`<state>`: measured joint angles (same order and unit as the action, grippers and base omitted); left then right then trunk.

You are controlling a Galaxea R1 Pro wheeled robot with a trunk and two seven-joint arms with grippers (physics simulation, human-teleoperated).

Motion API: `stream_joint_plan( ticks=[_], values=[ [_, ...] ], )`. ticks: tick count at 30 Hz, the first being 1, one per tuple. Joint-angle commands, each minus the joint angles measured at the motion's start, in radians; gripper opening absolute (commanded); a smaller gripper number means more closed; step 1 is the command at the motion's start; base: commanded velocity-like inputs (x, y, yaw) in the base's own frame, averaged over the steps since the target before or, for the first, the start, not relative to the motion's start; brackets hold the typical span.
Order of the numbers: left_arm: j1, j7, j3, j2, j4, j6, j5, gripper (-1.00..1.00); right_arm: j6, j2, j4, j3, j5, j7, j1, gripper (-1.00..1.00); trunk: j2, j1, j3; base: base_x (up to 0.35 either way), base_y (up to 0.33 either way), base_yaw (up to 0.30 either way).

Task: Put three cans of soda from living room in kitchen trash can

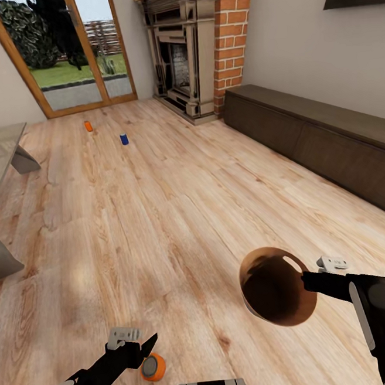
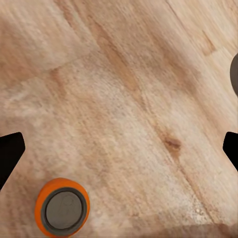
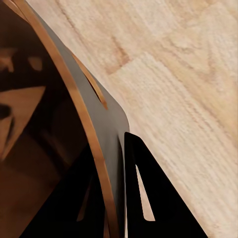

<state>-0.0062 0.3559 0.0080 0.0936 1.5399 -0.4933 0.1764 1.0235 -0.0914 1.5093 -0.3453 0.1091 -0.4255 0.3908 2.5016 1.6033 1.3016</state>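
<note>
My left gripper is spread wide just above an orange soda can standing on the plank floor, grasping nothing. My right gripper is clamped on the rim of the brown trash can, held off the floor. Far ahead, near the glass doors, stand another orange can and a blue can.
</note>
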Motion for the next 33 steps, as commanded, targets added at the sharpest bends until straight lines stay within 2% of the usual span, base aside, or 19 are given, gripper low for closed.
stream_joint_plan(
  ticks=[1,18,26,29,31,32,33],
  values=[
    [0.000,0.000,0.000,0.000,0.000,0.000,0.000,1.00,0.004,0.000,0.000,0.000,-0.025,-0.007,0.000,-1.00,0.000,0.000,0.001,0.000,0.000,0.000],
    [0.000,0.000,0.000,0.000,0.000,0.001,0.000,1.00,0.006,-0.001,0.002,-0.001,-0.025,-0.007,0.000,-1.00,0.000,0.000,0.024,0.000,0.000,0.000],
    [0.000,0.004,0.001,0.009,-0.004,0.001,0.000,1.00,0.009,-0.001,0.002,-0.001,-0.025,-0.007,0.000,-1.00,0.000,0.000,0.027,0.000,0.000,0.000],
    [0.000,0.081,0.008,0.014,-0.004,0.001,0.014,1.00,0.013,0.000,0.012,0.000,-0.025,-0.007,0.000,-1.00,0.000,0.000,0.027,0.000,0.000,0.000],
    [0.000,0.233,0.084,0.021,-0.005,0.001,0.044,1.00,0.016,0.000,0.019,0.000,-0.025,-0.007,0.000,-1.00,0.000,0.000,0.027,0.000,0.000,0.000],
    [0.000,0.329,0.148,0.022,-0.006,0.001,0.054,1.00,0.017,0.000,0.021,0.000,-0.025,-0.007,0.000,-1.00,0.000,0.000,0.027,0.000,0.000,0.000],
    [0.000,0.382,0.183,0.021,-0.006,0.002,0.058,1.00,0.017,0.000,0.022,0.000,-0.025,-0.007,0.000,-1.00,0.000,0.000,0.027,0.000,0.000,0.000]
  ],
)
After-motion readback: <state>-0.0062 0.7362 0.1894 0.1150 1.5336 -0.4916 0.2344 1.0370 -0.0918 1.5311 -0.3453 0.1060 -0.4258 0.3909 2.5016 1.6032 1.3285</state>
